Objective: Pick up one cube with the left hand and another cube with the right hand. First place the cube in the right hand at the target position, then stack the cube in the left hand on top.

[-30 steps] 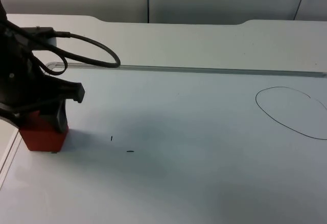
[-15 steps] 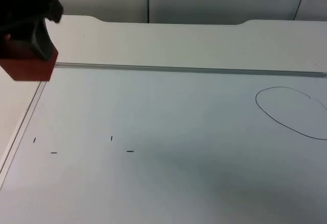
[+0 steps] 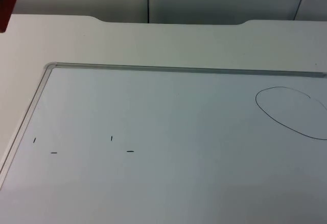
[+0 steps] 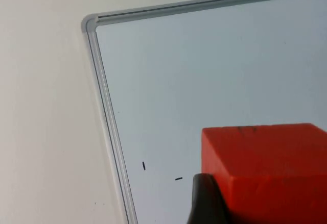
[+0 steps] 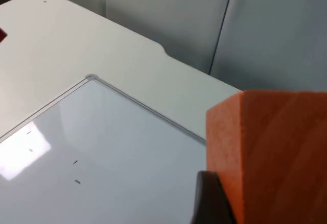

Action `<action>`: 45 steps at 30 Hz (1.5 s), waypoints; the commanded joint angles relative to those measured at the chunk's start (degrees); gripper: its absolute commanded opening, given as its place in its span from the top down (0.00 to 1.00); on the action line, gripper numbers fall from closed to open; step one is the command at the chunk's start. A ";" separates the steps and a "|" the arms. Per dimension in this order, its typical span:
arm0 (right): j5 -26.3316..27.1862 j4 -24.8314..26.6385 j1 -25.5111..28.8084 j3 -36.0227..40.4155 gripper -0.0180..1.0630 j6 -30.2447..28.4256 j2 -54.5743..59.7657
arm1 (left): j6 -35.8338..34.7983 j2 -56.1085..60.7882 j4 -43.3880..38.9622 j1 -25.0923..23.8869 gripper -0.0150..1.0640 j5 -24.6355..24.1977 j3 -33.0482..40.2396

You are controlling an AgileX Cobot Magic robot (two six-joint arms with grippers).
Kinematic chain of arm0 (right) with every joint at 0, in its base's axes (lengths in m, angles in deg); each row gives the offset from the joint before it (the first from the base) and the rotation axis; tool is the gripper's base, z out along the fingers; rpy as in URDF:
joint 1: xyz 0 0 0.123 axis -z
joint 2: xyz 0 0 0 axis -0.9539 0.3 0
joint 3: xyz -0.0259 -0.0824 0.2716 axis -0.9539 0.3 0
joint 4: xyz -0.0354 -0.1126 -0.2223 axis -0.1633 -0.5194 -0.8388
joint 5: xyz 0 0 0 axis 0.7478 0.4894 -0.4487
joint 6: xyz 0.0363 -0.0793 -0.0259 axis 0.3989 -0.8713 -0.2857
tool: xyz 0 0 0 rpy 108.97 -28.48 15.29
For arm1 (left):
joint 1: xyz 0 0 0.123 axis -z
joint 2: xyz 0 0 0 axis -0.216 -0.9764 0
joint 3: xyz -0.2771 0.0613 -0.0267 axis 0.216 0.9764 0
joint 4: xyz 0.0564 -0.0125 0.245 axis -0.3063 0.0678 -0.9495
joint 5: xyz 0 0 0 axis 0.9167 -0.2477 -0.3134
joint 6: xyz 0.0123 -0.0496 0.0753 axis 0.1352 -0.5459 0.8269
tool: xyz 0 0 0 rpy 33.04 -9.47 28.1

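Fingers of the left gripper [image 4: 240,203] are clamping a red cube [image 4: 271,173], one black fingertip [image 4: 207,201] pressing against its near face; in the top view a sliver of this cube [image 3: 6,7] is showing at the upper left edge of the frame, held above the worktop [image 3: 168,40]. Fingers of the right gripper [image 5: 245,198] are likewise gripping an orange cube [image 5: 271,152], a fingertip [image 5: 209,198] bearing on its side.

Both cubes are hanging clear of the whiteboard [image 3: 173,147] lying on the worktop. Judging from these grips, either cube could be twisting or slipping in transit if the hold is shallow. The hand-drawn oval [image 3: 291,112] at the right of the top view is probably the target; a skewed orange cube there would be leaving the red one a poor seat.

No brand or legible writing is appearing, only short black tick marks [image 3: 112,139] on the board.
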 commanded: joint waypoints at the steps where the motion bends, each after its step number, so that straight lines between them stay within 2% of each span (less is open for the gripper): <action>1: 2.13 -3.40 0.16 0.25 0.99 3.55 0.80 | 1.03 0.91 0.05 0.39 0.80 -0.75 -0.18; 2: 2.26 -6.49 0.16 0.10 0.99 6.30 1.46 | 1.40 0.99 0.15 0.39 0.80 -1.00 -0.18; 3: 2.26 -6.49 0.16 0.10 0.99 6.30 1.46 | 1.40 0.99 0.15 0.39 0.80 -1.00 -0.18; 5: 2.07 -9.79 0.16 -0.64 0.99 10.04 3.86 | 1.68 1.22 0.15 0.39 0.80 -1.10 -0.18; 17: 1.25 -10.50 0.16 -11.05 0.99 8.38 23.53 | 3.88 1.22 0.43 0.39 0.80 -1.10 -0.18; 20: 1.25 -8.38 0.16 -12.13 0.99 6.26 26.42 | 4.10 1.22 0.53 0.39 0.80 -1.10 -0.18; 23: 2.18 1.35 4.04 -12.60 0.99 -0.95 29.60 | 4.30 1.22 0.56 0.39 0.80 -1.10 -0.18; 24: 2.18 1.35 4.04 -12.60 0.99 -0.95 29.60 | 4.30 1.22 0.56 0.39 0.80 -1.10 -0.18; 27: 2.84 12.18 13.46 -12.60 0.99 -8.92 30.73 | 4.54 1.22 0.66 0.39 0.80 -1.10 -0.18; 28: 2.69 16.83 19.34 -12.60 0.99 -12.15 31.13 | 4.54 1.22 0.66 0.39 0.80 -1.10 -0.18; 29: 2.69 16.83 19.34 -12.60 0.99 -12.15 31.13 | 4.54 1.22 0.66 0.39 0.80 -1.10 -0.18; 31: 1.59 17.64 25.65 -12.60 0.99 -12.52 32.22 | 5.02 1.22 0.93 0.39 0.80 -1.10 -0.18; 34: 0.51 17.52 31.57 -12.38 0.99 -12.52 35.35 | 5.99 1.22 2.01 0.39 0.80 -0.98 -0.18; 40: 3.56 17.00 32.08 -10.31 0.99 -11.28 41.34 | 5.99 1.22 2.54 0.39 0.80 0.02 -0.18; 43: 9.11 16.27 32.08 -7.14 0.99 -8.92 47.28 | 5.99 1.22 2.55 0.39 0.80 0.12 -0.18; 45: 10.53 16.15 32.08 -6.31 0.99 -8.48 48.67 | 5.99 1.22 2.55 0.39 0.80 0.12 -0.18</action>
